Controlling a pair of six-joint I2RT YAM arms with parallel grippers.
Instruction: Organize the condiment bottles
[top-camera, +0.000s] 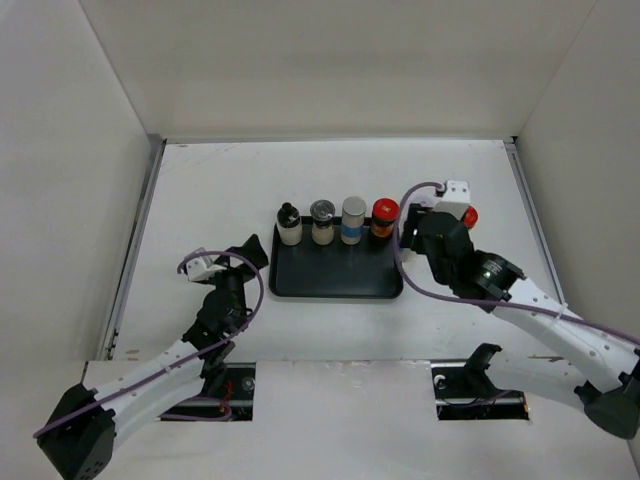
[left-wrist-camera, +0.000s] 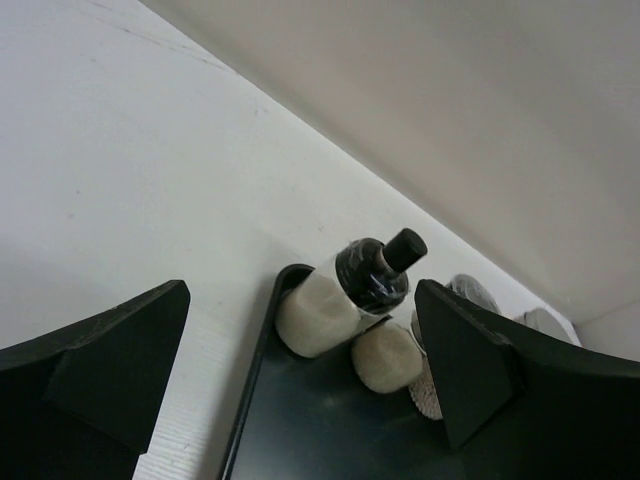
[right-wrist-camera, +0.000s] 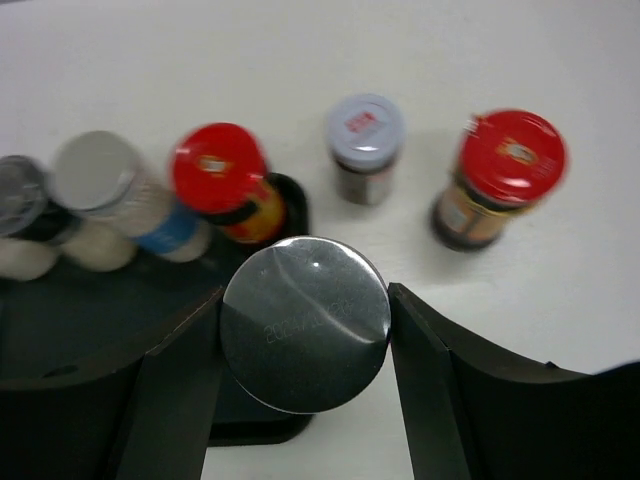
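Silver-capped jar (right-wrist-camera: 305, 322) sits gripped in the right hand (right-wrist-camera: 305, 310) beside the tray (top-camera: 330, 278); left hand (left-wrist-camera: 300, 300) spread wide

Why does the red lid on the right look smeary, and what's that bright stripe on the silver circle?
Right wrist view: the right-hand red-lidded jar is smeared, likely motion blur; the silver-lidded jar between the right gripper's fingers shows a glare streak. Left wrist view: the black-capped bottle is sharp, the left gripper's fingers dark and soft. Top view: evenly lit, sharp.
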